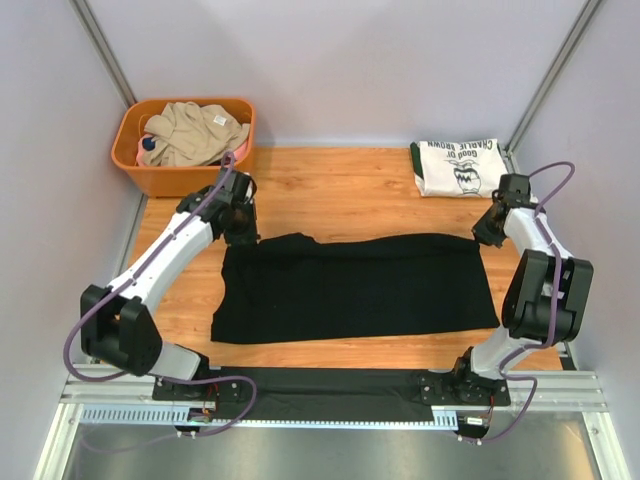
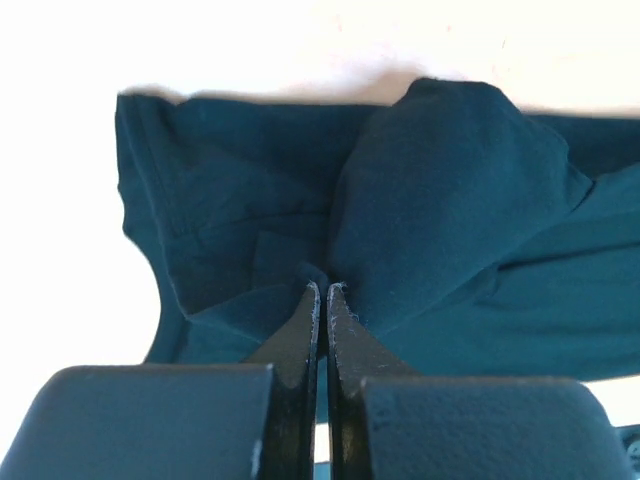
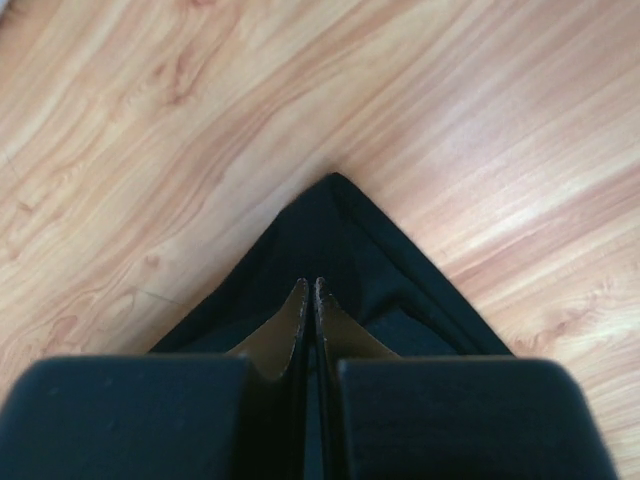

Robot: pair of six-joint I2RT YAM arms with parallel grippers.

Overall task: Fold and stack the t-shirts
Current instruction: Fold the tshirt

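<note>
Wood tabletop (image 1: 340,190), black t-shirt (image 1: 355,285), grey walls (image 1: 350,60)

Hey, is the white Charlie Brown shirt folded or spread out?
Folded. The white t-shirt sits as a compact rectangle at the far right corner of the table, print up.

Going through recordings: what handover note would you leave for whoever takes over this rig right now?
Left pincer: shut, pinching bunched cloth at the far-left corner of the large black cloth t-shirt.
Right pincer: shut on that shirt's far-right corner.
The black shirt lies as a long band across the wooden table, partly folded.
Done: the white printed t-shirt with green trim lies folded at the table's far-right corner.
To do: finish folding the black one and stack the two; the orange plastic basket, far left, holds beige cloth.
</note>
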